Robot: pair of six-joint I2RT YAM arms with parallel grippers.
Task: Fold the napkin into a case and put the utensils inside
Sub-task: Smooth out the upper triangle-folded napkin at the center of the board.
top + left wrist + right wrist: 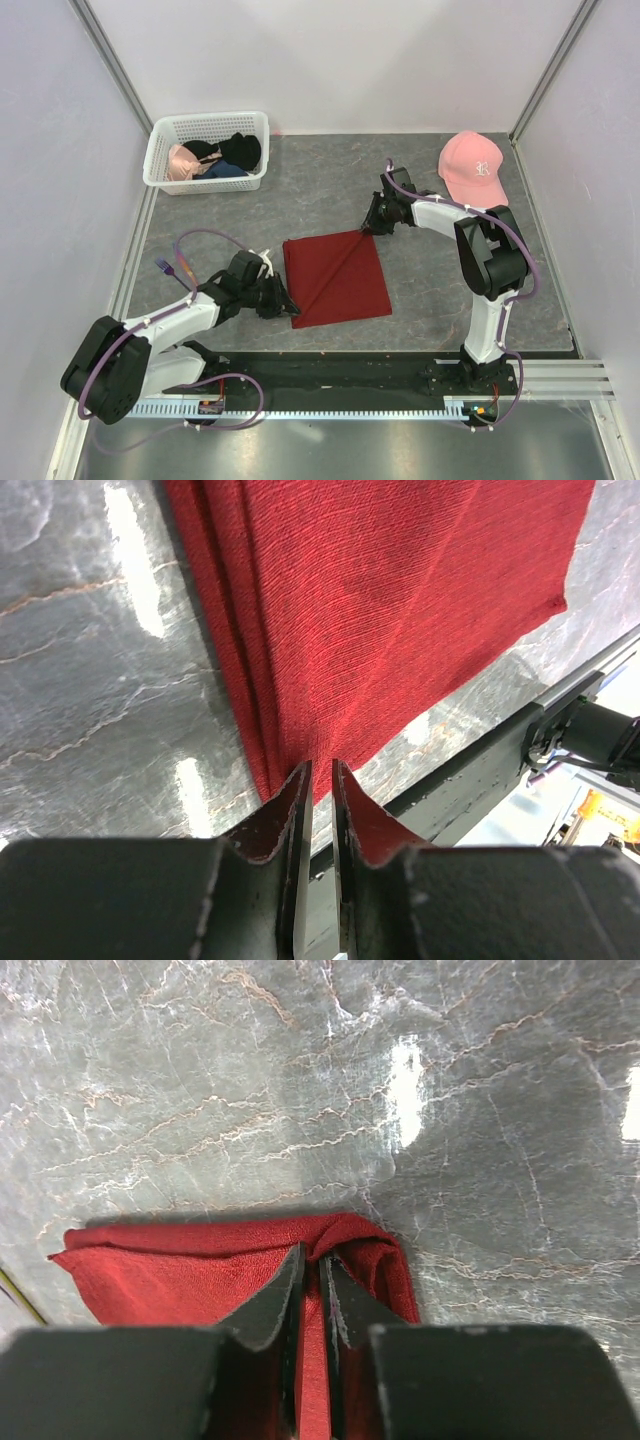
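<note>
The dark red napkin (pixel 340 280) lies flat in the middle of the grey table, with a crease running diagonally from its near left corner to its far right corner. My left gripper (pixel 283 303) sits low at the near left corner; in the left wrist view its jaws (pixel 320 770) stand nearly together, pinching the tip of the napkin (pixel 400 610). My right gripper (pixel 370 228) is at the far right corner. Its narrow jaws (pixel 315 1255) are shut on a bunched fold of the napkin (pixel 150 1270). A small purple utensil (pixel 164 267) lies at the table's left.
A white basket (pixel 160 160) with black and pink garments stands at the back left. A pink baseball cap (pixel 472 165) rests at the back right. A black rail (pixel 340 375) runs along the near table edge, close to the napkin's near side.
</note>
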